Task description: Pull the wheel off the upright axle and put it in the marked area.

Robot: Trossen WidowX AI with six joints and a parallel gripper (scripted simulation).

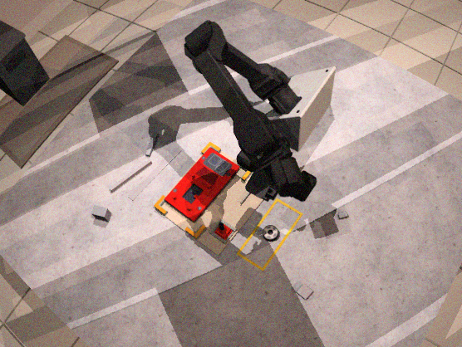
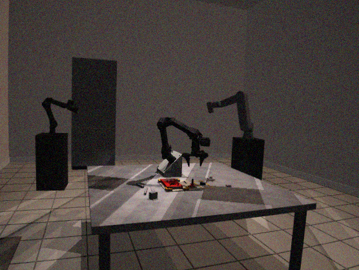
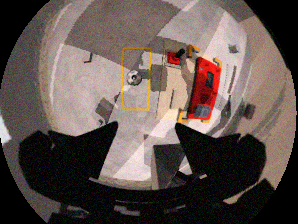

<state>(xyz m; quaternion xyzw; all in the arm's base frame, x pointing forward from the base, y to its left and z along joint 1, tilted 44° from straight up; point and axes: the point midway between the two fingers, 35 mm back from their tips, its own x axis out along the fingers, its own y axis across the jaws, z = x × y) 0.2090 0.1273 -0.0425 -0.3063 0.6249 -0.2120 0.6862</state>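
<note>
Inside the yellow marked area (image 1: 270,234), wheel (image 1: 270,232) lying flat, claw (image 2: 194,160) raised, wide open, empty, no legible writing

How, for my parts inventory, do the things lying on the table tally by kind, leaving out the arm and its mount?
Wheel: 1
Red axle stand: 1
Red board: 1
Small grey blocks: 3
Grey bars: 2
Total: 8
</note>
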